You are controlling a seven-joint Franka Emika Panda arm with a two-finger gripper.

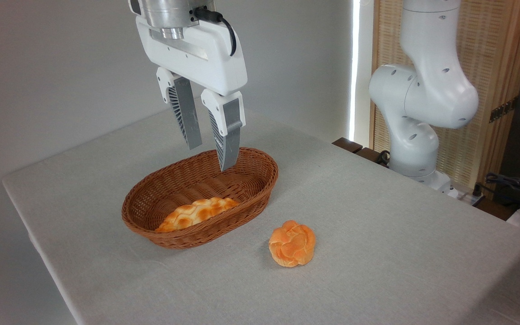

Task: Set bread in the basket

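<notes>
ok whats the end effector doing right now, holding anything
End effector: open, holding nothing, above the basket; the bun sits on the table.

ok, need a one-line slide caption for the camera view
Open gripper hangs empty above the basket holding a braided loaf; the round bun waits on the table.

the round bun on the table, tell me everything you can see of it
The round bun is small and golden-orange, with a knotted, flower-like top of rounded lobes and a matte, baked-looking crust. It looks whole and sits flat on the grey tablecloth, right of the wicker basket and apart from it. Nothing else touches it; the open pincer is over the basket, far from the bun.
</notes>
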